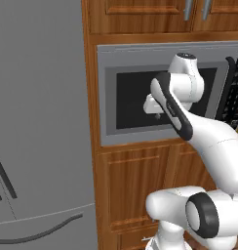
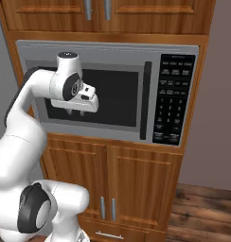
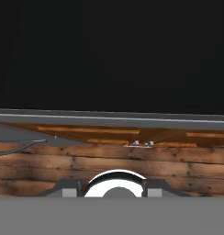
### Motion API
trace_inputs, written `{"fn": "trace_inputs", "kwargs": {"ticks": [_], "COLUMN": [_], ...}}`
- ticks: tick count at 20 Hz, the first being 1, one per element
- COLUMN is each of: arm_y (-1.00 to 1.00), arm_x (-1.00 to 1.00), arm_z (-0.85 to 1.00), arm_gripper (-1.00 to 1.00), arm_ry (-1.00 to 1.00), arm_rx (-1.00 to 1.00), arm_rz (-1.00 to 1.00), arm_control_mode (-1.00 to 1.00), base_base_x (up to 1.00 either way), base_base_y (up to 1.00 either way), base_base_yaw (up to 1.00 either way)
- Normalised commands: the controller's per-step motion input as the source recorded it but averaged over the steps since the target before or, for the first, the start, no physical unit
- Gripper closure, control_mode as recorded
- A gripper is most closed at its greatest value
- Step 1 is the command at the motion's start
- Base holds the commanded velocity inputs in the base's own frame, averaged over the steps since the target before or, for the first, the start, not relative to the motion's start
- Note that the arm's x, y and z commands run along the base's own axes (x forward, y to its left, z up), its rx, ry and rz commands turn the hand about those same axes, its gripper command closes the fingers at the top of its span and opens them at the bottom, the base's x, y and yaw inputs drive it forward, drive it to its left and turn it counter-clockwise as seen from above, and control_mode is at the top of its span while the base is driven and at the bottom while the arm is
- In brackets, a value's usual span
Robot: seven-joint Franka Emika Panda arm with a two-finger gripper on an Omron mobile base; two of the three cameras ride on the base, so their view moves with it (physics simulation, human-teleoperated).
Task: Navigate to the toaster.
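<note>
End effector (image 2: 75, 113) hangs before the microwave (image 2: 150, 56) door, finger spread unclear; keypad (image 2: 173, 99) lettering too small to read.

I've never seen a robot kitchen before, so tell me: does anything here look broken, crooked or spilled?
Nothing stands out. The built-in microwave sits square in its wooden surround with its door shut, the cabinet doors below are closed, and the wood floor looks clean. The gripper hangs in front of the microwave window.
</note>
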Motion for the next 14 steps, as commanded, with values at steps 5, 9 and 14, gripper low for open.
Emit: {"fn": "trace_inputs", "kwargs": {"ticks": [5,9,14], "arm_y": [-0.01,0.15,0.0], "arm_x": [-0.55,-1.0,0.0], "arm_z": [0.0,-0.02,0.0], "arm_gripper": [-1.0,-1.0,-1.0], "arm_ry": [-0.05,-0.15,0.0], "arm_rx": [0.0,-0.03,0.0], "arm_rz": [0.0,0.15,0.0], "arm_control_mode": [-1.0,-1.0,1.0], "base_base_x": [0.0,0.0,-1.0], "base_base_y": [0.0,0.0,0.55], "base_base_yaw": [0.0,0.0,0.34]}}
